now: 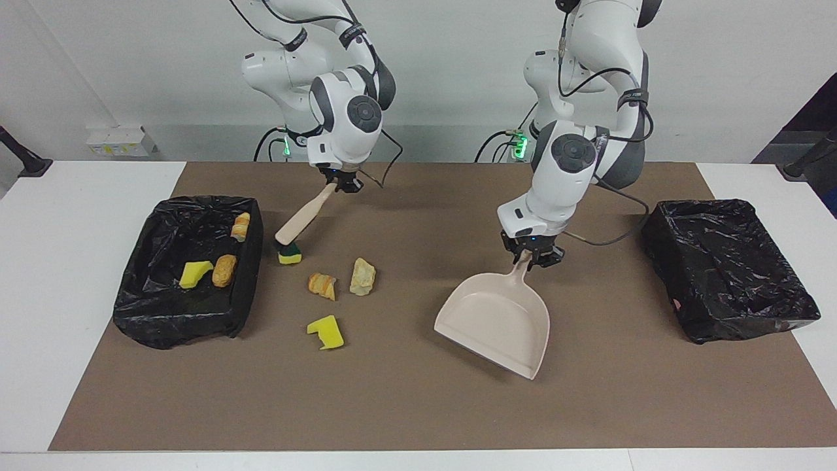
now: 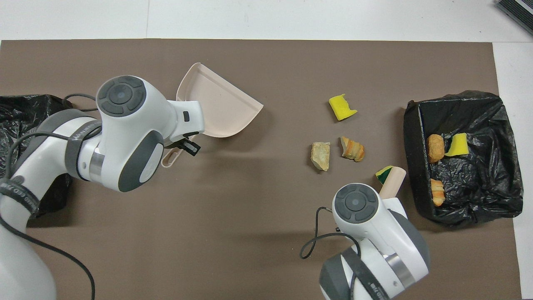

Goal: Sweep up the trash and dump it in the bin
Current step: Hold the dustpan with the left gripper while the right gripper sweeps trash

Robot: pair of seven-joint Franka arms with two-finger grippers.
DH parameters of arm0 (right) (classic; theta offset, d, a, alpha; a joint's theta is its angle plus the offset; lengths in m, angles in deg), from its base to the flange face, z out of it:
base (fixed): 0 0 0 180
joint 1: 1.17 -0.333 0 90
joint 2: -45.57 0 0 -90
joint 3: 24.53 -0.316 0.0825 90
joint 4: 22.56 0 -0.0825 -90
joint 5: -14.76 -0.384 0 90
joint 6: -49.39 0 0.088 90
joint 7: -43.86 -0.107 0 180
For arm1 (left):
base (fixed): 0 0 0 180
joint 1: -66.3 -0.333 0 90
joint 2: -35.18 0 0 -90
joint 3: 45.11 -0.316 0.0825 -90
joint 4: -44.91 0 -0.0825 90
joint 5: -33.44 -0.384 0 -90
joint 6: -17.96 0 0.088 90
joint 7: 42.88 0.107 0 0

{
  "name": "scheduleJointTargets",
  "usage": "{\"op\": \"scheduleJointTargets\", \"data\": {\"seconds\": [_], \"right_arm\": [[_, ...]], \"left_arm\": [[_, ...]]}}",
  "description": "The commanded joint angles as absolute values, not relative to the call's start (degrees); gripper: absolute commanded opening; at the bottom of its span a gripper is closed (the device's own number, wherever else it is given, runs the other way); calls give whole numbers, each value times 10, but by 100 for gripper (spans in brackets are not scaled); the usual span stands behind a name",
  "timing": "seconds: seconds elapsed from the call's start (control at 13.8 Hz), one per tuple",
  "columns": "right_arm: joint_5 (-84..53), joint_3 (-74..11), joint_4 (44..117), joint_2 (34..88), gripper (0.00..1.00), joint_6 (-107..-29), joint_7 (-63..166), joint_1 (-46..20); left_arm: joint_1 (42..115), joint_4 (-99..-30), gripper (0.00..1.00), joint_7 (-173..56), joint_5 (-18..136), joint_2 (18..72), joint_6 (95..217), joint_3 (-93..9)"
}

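Note:
My right gripper [image 1: 340,185] is shut on the beige brush [image 1: 297,221]. The bristles rest on a yellow-green sponge piece [image 1: 290,256] beside the black-lined bin [image 1: 252,261]. My left gripper [image 1: 531,256] is shut on the handle of the beige dustpan [image 1: 497,324], whose mouth points slantwise toward the trash. On the mat between them lie a bread-like lump [image 1: 322,285], a pale cream piece [image 1: 363,276] and a yellow sponge chunk [image 1: 325,331]. In the bin [image 2: 412,166] lie a yellow chunk [image 2: 457,145] and two bread lumps [image 2: 435,148]. The overhead view shows the dustpan [image 2: 216,104] and the brush handle [image 2: 392,186].
A second black-lined bin [image 1: 726,268] stands at the left arm's end of the brown mat [image 1: 392,405]. White table surface surrounds the mat. A dark cable hangs from each wrist.

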State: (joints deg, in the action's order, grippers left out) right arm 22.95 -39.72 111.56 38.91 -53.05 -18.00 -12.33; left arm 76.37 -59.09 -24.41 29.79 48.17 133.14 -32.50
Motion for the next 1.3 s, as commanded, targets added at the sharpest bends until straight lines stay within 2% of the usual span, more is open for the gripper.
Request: {"op": "scheduleJointTargets", "data": {"seconds": [0.0, 0.29, 0.65, 0.87, 1.09, 1.23], "right_arm": [[243, -405, 1116, 400, 0, -541, -130, -92], [252, -405, 1091, 448, 0, -598, -53, -50], [253, -409, 1003, 548, 0, -675, -26, -55], [245, -411, 915, 595, 0, -676, -10, -69], [248, -411, 838, 618, 0, -637, -7, -113], [252, -411, 811, 624, 0, -615, 16, -113]], "left_arm": [[748, -598, 0, -110, 253, 454, 1284, -322], [752, -604, 0, 6, 242, 440, 1218, -322], [774, -629, 0, 12, 243, 433, 1262, -318], [804, -636, 0, -43, 243, 443, 1293, -318], [833, -658, 0, -54, 243, 450, 1318, -319], [834, -661, 0, -61, 246, 450, 1324, -318]]}}
